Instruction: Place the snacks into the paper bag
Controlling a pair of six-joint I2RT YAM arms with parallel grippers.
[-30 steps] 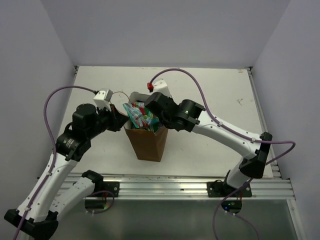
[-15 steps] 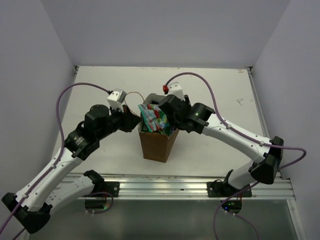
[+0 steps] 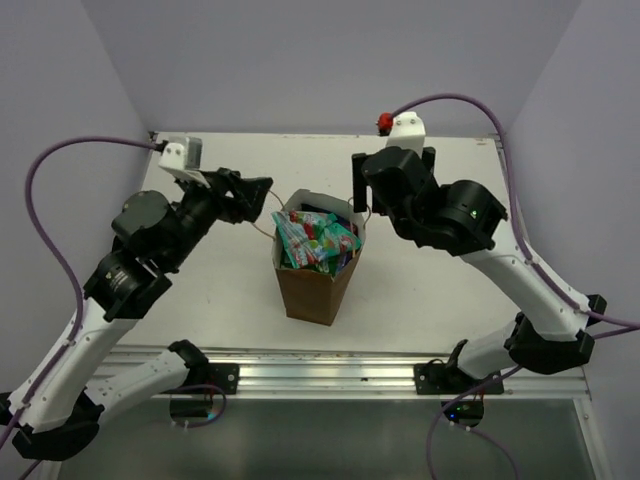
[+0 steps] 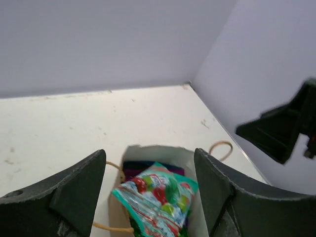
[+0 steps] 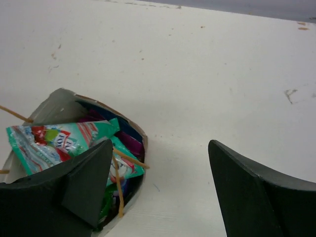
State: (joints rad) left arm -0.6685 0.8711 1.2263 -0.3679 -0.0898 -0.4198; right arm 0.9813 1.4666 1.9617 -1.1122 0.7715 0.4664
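The brown paper bag (image 3: 312,288) stands upright at the middle of the table, filled with snacks (image 3: 314,240). On top lies a teal packet (image 4: 159,196), with purple and blue packs (image 4: 137,172) behind it. My left gripper (image 3: 260,192) hovers open to the bag's upper left, and in its wrist view (image 4: 149,153) the bag mouth shows between its fingers. My right gripper (image 3: 368,190) hangs open at the bag's upper right. In the right wrist view (image 5: 162,148) the bag's right edge and bare table show between the fingers. Neither gripper holds anything.
Thin string handles (image 5: 118,190) hang loose at the bag's rim (image 5: 60,95), one looping outward (image 4: 220,147). White table (image 3: 450,190) surrounds the bag, with purple walls close on three sides. A metal rail (image 3: 360,372) runs along the near edge.
Both grippers were shut at the bag's rim; now they are open and have lifted away, left to the back-left, right to the back-right. The bag moved slightly right.
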